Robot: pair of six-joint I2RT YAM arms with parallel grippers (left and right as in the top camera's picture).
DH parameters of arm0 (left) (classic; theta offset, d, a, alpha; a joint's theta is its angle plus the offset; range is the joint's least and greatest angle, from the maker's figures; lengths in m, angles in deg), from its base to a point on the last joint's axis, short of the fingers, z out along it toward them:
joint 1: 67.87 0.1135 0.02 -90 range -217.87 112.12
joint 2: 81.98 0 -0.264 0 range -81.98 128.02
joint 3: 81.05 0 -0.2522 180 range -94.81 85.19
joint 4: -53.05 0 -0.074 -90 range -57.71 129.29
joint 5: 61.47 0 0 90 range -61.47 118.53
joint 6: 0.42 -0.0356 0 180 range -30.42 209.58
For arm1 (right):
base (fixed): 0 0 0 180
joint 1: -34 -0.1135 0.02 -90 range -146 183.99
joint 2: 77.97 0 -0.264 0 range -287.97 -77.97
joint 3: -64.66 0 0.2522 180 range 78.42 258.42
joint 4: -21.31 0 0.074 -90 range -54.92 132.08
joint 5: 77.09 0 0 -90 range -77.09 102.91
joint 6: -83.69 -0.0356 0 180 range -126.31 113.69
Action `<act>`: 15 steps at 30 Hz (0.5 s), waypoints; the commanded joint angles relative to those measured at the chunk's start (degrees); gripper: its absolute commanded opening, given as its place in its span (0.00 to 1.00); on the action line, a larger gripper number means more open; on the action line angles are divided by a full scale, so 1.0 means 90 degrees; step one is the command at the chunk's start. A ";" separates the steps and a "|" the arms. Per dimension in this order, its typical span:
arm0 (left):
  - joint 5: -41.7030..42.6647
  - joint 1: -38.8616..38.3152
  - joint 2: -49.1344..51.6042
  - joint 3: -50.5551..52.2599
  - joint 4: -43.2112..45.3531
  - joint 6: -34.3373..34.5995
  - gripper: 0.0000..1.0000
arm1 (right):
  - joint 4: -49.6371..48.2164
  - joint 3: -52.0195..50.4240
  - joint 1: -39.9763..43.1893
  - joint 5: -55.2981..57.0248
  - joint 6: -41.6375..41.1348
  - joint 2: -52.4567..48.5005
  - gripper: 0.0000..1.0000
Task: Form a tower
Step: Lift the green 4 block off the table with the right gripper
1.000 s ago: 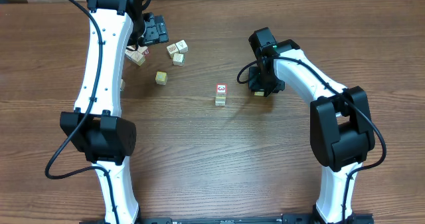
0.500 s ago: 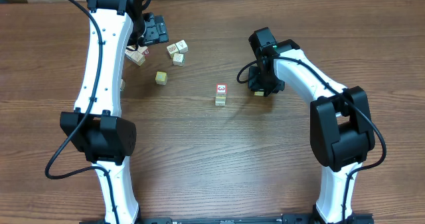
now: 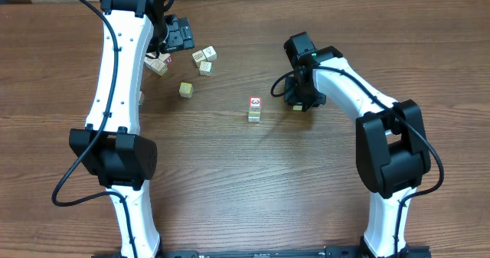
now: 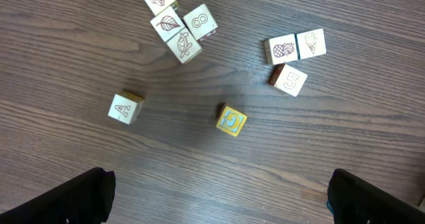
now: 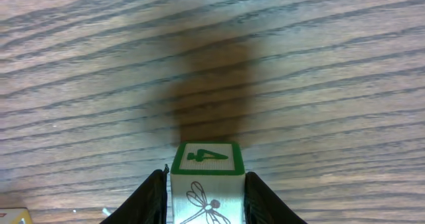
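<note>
at the bottom of the right wrist view the right gripper [image 5: 207,192] is clamped on a cube [image 5: 207,159] with a dragonfly on top and a green 4 on its side. the grip looks square, so i would keep the cube level, raise it above the tower [image 3: 254,109] at overhead centre, just left of this gripper, then lower straight and release gently. bare table [image 3: 230,181] rings the tower, giving room to approach. farther off, at upper left, the left gripper [image 3: 181,36] hangs wide open and empty over the loose cubes [image 4: 180,26], well apart. the table's far edge runs along the top.
</note>
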 commanded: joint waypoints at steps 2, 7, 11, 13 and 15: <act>0.0029 -0.0019 -0.0087 -0.0100 0.0010 0.0087 1.00 | -0.0005 -0.0066 -0.0056 0.0175 -0.0068 -0.0022 0.33; 0.0029 -0.0019 -0.0087 -0.0100 0.0007 0.0087 1.00 | 0.0007 -0.0070 -0.0053 0.0253 -0.0068 -0.0022 0.33; 0.0029 -0.0019 -0.0087 -0.0100 0.0010 0.0087 1.00 | -0.0002 -0.0068 -0.0056 0.0255 -0.0068 -0.0027 0.30; 0.0029 -0.0019 -0.0087 -0.0100 0.0010 0.0087 1.00 | -0.0010 -0.0070 -0.0056 0.0255 -0.0068 -0.0053 0.30; 0.0029 -0.0019 -0.0087 -0.0100 0.0010 0.0087 1.00 | -0.0019 -0.0070 -0.0056 0.0253 -0.0068 -0.0109 0.30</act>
